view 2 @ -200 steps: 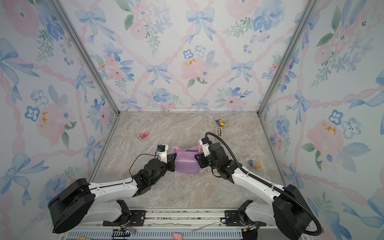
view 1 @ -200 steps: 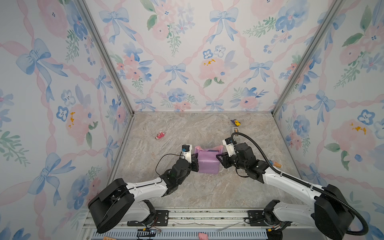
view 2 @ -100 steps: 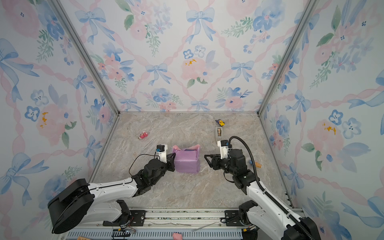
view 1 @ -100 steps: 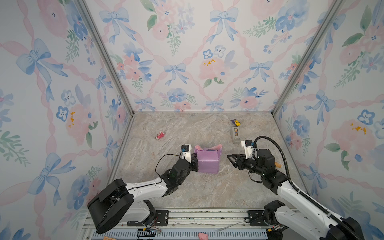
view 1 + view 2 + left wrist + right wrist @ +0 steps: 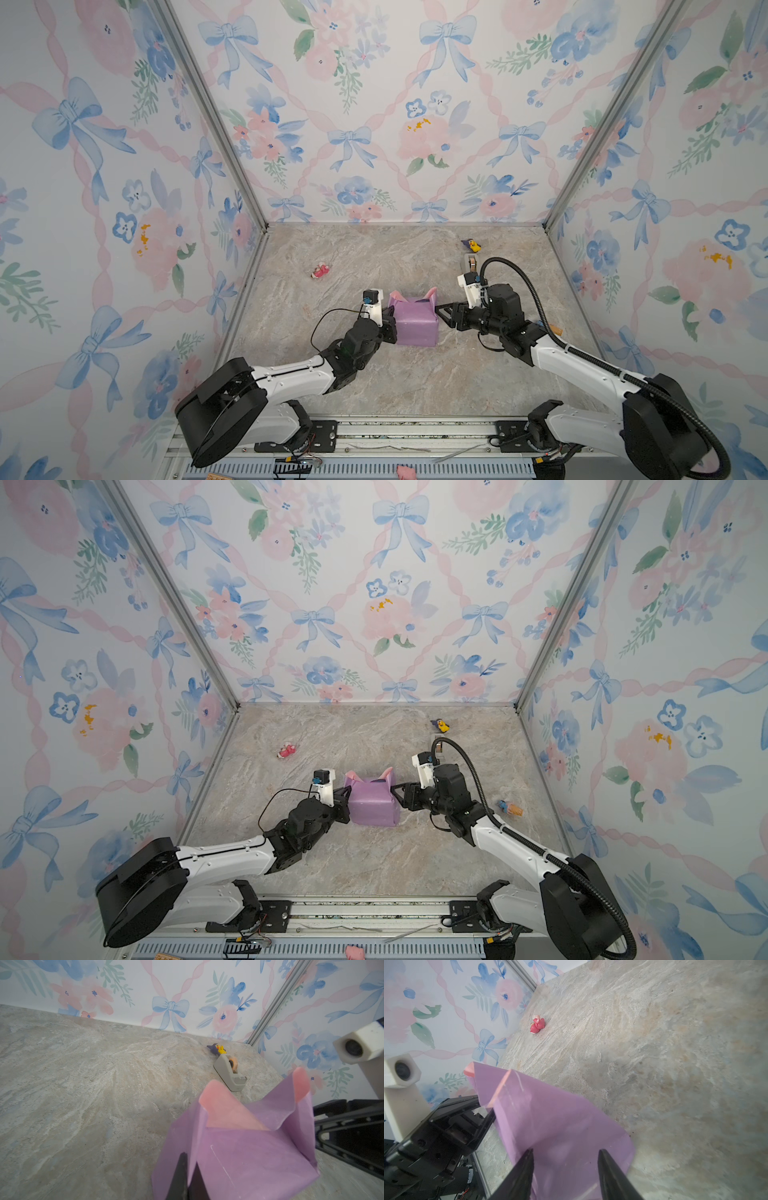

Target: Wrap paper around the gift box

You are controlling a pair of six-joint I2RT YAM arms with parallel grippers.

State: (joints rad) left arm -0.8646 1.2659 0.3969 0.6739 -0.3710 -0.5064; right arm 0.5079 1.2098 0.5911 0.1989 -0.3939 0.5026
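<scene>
At the centre of both top views, on the marbled worktop (image 5: 353, 257), stood the gift box (image 5: 422, 302), almost wholly covered by the paper (image 5: 415, 328). Only a dark sliver of the box showed between two upright pink-faced flaps, and the lilac face lay outward. The left jaws, at the parcel's left side, were closed and pinched a fold of paper, one finger showing dimly through the sheet in the left wrist view. The right jaws, at the parcel's right side, stood partly open and held nothing; whether their tips touched the paper could not be told. A grey tape dispenser (image 5: 229, 1072) and a yellow-and-purple figurine (image 5: 471, 245) lay toward the upper right of the worktop, a pink figurine (image 5: 537, 1025) toward its upper left.
</scene>
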